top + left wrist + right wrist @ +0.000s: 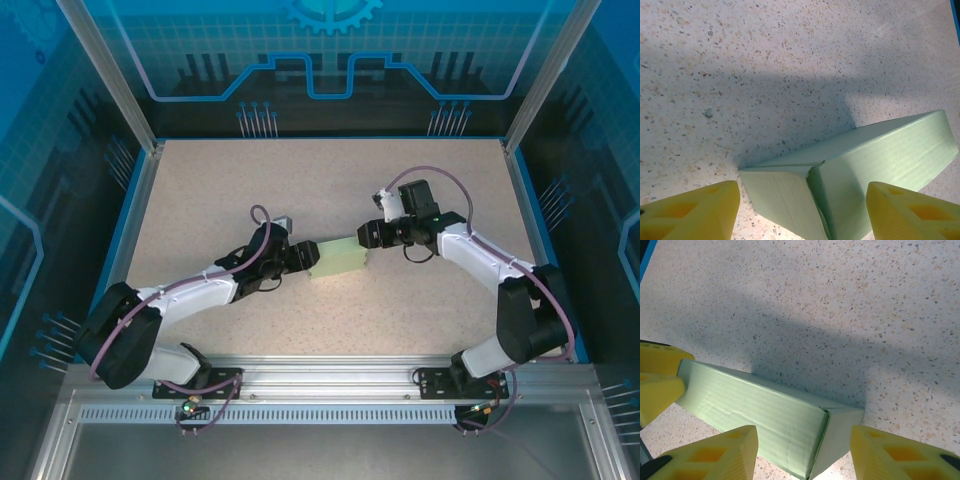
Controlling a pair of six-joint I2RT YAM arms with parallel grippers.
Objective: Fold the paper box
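Note:
The paper box point(340, 258) is a pale mint-green, closed rectangular box lying flat on the speckled table between the two arms. My left gripper point(306, 256) is at its left end and stands open. In the left wrist view the box point(875, 160) reaches between the yellow fingers point(695, 210), with a gap of table beside the end flap. My right gripper point(368, 236) is at the box's right end, also open. In the right wrist view its fingers point(890, 455) straddle the box's point(755, 405) end without clamping it, and the left gripper's yellow fingertips point(657, 382) show at the box's far end.
The beige speckled table top point(250, 190) has blue raised edges point(133, 210) and a metal rail point(330, 375) along its near side. Open table lies behind the box and to both sides.

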